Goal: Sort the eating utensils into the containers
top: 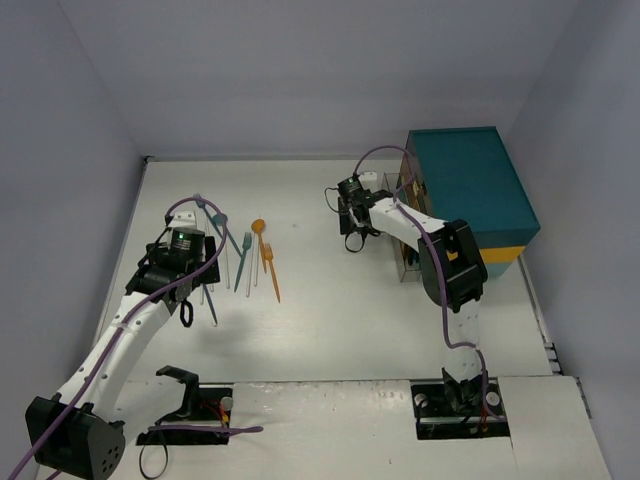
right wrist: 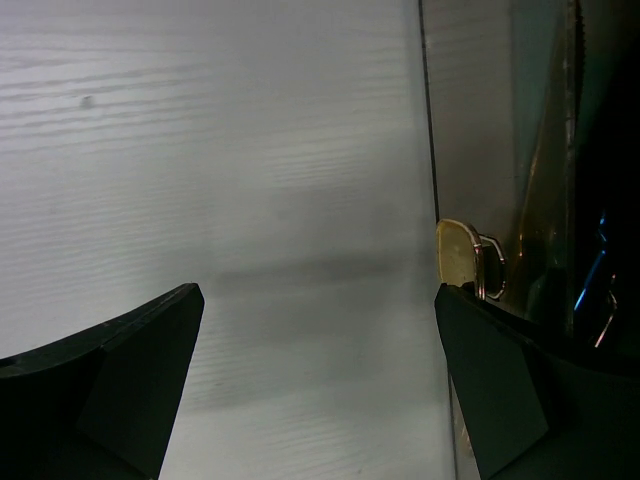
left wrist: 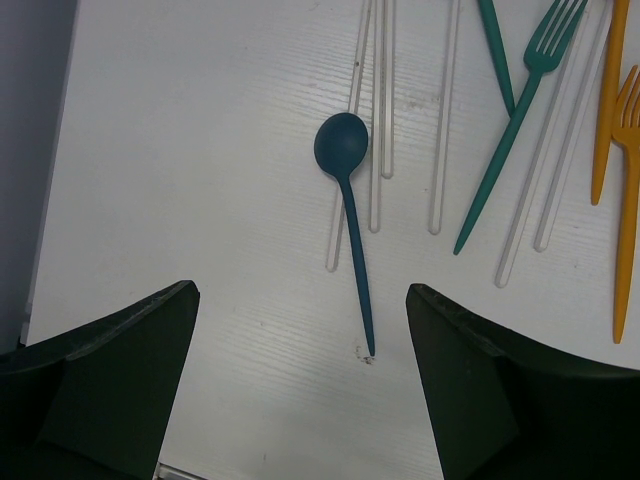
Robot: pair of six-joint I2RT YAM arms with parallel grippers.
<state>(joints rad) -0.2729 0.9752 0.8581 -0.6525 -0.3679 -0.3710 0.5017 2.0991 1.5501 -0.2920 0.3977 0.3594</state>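
Grey walls [top: 300, 70] closed round the white bench [top: 340, 300]. Left hand [left wrist: 300, 290] hung wide open, empty, above a teal spoon [left wrist: 341, 145] lying on it; right hand [right wrist: 318, 290] gaped empty beside the clear container [right wrist: 470, 100].

White table [top: 330, 325], teal chest [top: 465, 180] at right edge, yellow band [top: 506, 252]

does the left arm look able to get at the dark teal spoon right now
Probably yes: the left hand is open above the teal spoon, and nothing lies over its handle.
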